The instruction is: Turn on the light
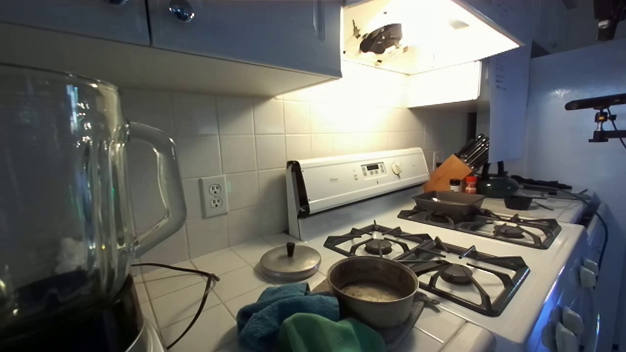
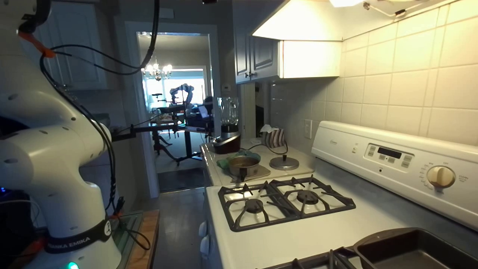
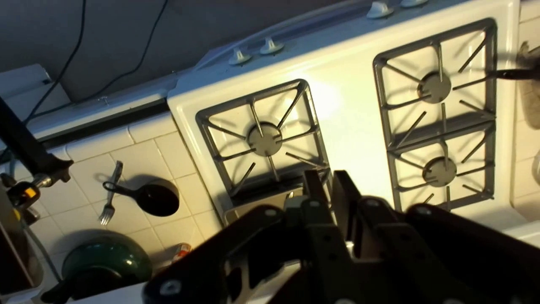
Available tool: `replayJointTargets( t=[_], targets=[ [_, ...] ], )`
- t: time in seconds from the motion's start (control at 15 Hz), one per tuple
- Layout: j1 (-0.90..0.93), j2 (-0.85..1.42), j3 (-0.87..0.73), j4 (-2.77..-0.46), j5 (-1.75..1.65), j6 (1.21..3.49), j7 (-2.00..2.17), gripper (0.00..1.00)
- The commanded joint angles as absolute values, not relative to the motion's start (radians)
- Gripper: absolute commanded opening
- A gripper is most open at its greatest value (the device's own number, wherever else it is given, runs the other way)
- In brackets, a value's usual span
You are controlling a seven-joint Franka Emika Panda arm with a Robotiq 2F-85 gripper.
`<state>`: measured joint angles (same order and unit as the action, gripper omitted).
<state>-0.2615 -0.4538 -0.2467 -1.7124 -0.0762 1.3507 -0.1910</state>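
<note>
The light [image 1: 430, 29] under the range hood glows brightly. Its bulb [image 2: 346, 2] shows at the top edge of an exterior view, and warm light falls on the tiles behind the stove. A small switch [image 2: 354, 148] sits on the stove's back panel [image 2: 336, 157]; I cannot tell what it works. No hood switch can be made out. In the wrist view my gripper [image 3: 325, 174] is high above the stove, its fingers close together with a narrow empty gap between them. The gripper does not show clearly in either exterior view.
The stove [image 3: 341, 114] has black burner grates [image 3: 263, 139]. A dark baking pan [image 2: 414, 248] rests on it. A pot [image 1: 374, 291], a lid [image 1: 291, 261] and a glass blender [image 1: 63, 195] stand on the counter. The hood [image 2: 298, 22] overhangs the stove. A green kettle [image 3: 107, 257] is also near.
</note>
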Motion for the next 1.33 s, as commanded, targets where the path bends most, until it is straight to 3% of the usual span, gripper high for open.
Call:
replayJointTargets(
  t=[0.0,0.07,0.13,0.27,0.93,1.27],
  targets=[
    [-0.226,-0.478,-0.23,-1.741,-0.097,1.268,-0.158,0.03],
    [-0.219,-0.476,-0.226,-1.742,-0.094,1.25,-0.157,0.06],
    [-0.211,-0.477,-0.221,-1.746,-0.093,1.236,-0.159,0.27],
    [-0.196,-0.478,-0.213,-1.752,-0.084,1.215,-0.158,0.31],
    [-0.127,-0.527,-0.201,-1.938,0.028,1.562,-0.16,0.98],
    [-0.122,-0.552,-0.204,-2.032,0.058,1.633,-0.18,1.0]
  ],
)
